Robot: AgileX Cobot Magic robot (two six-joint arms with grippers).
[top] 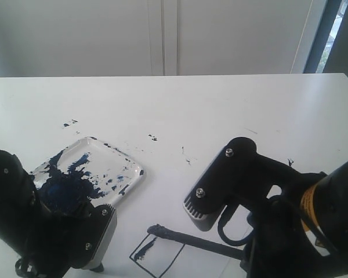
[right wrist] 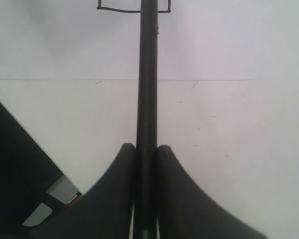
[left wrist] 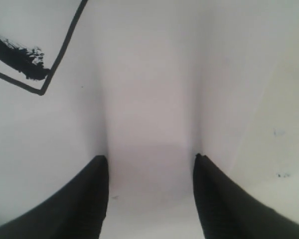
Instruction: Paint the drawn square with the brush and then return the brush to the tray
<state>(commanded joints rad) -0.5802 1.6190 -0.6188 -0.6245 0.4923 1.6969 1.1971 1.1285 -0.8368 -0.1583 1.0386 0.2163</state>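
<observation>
The brush [top: 197, 240] lies low over the white paper, and its tip reaches the upper corner of the drawn square [top: 161, 258]. A short dark blue stroke [top: 144, 250] marks the square's left part; the rest of its inside is white. My right gripper [right wrist: 146, 147] is shut on the brush [right wrist: 148, 74] handle, and the square [right wrist: 132, 8] lies at the stick's far end. My left gripper [left wrist: 150, 160] hangs open over bare paper, beside a corner of the square [left wrist: 40, 91]. The clear tray [top: 134, 175], blotched with dark blue paint, sits at the left.
Small dark paint specks [top: 152, 137] dot the white table beyond the tray, with one more near the right arm. A paper edge [right wrist: 214, 79] crosses the right wrist view. Both bulky black arms fill the front corners of the exterior view.
</observation>
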